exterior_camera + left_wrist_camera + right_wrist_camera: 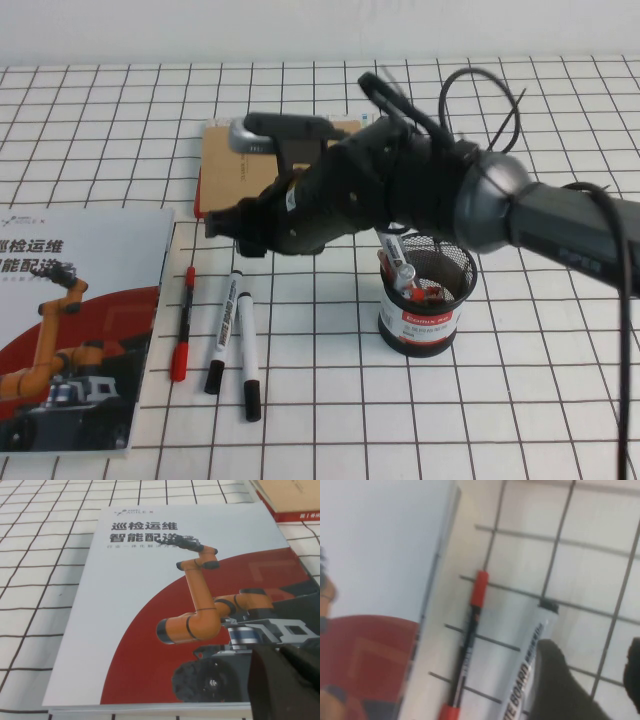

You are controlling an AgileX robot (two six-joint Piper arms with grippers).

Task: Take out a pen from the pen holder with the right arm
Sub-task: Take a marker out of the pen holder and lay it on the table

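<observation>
The right end effector (225,225) hangs low at center left of the high view, where its two fingers show, spread apart. The right wrist view also shows them spread wide (595,677) with bare desk (600,550) between, gripping nothing. One dark finger (560,690) covers part of a whiteboard marker (532,650) lying flat, its print cut to "ITE BOARD MARKER". Just beside it lies a red pen (467,645), its lower end running out of frame. From above, the same marker (225,335) sits between the red pen (183,325) and a second marker (248,350), lower left of center. The mesh pen holder (425,305), right of center, has several pens (400,265) tilted inside; its red-and-white label is too small to read. A brown board (225,170) is half hidden behind the arm. The booklet (70,330) is cropped at the left edge; the left wrist view shows its cover (125,605) with "AGILE·X" and "巡检运维 智能配送" legible. The left end effector (282,682), out of the high view, hovers over that booklet as a dark, cut-off mass, and whether it is wide or narrow cannot be told.
</observation>
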